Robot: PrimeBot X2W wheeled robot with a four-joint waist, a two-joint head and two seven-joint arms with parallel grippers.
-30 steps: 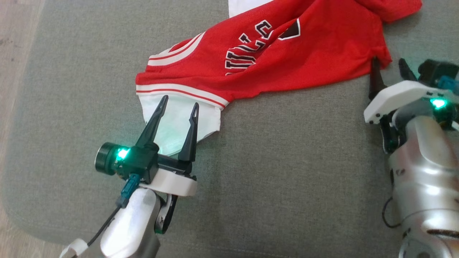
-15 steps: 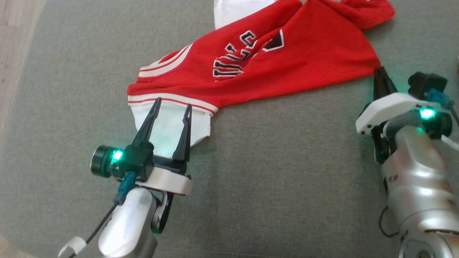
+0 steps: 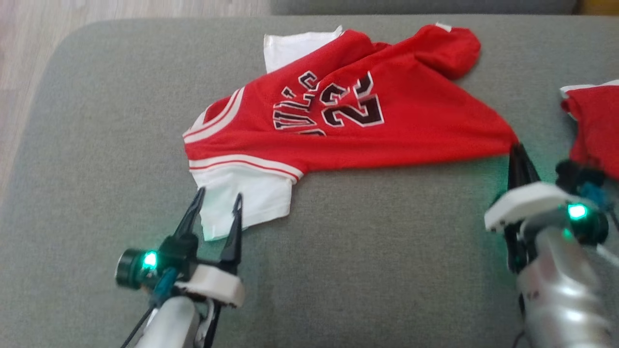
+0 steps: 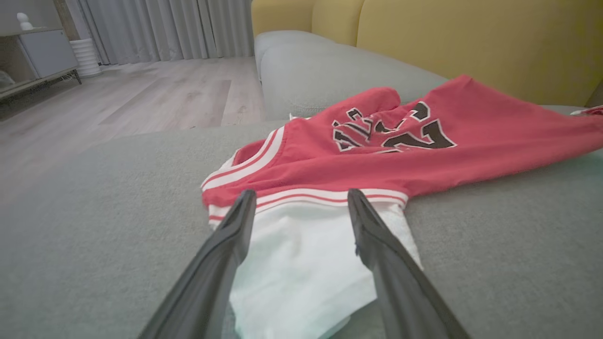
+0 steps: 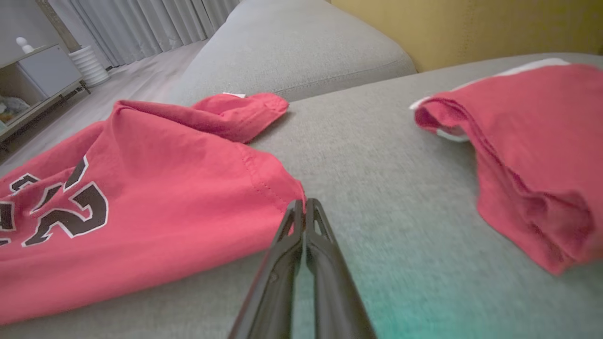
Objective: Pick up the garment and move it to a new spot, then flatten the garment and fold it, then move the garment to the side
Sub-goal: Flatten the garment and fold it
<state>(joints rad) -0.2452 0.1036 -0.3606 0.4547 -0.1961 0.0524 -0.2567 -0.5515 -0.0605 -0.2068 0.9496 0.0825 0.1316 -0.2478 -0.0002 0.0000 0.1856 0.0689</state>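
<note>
At lower left, the left end effector (image 3: 218, 194) reaches forward low over the sofa (image 3: 387, 241), fingers (image 3: 189, 215) spread wide astride the white sleeve of the jersey (image 3: 411, 130) lying mid-sofa. Further right, the right end effector (image 3: 517, 149) angles up, pinched onto the jersey's red corner.

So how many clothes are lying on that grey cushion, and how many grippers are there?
Clothes: 2 (red-and-white basketball jersey, bunched red fabric garment)
Grippers: 2 (left gripper, right gripper)
Total: 4
</note>
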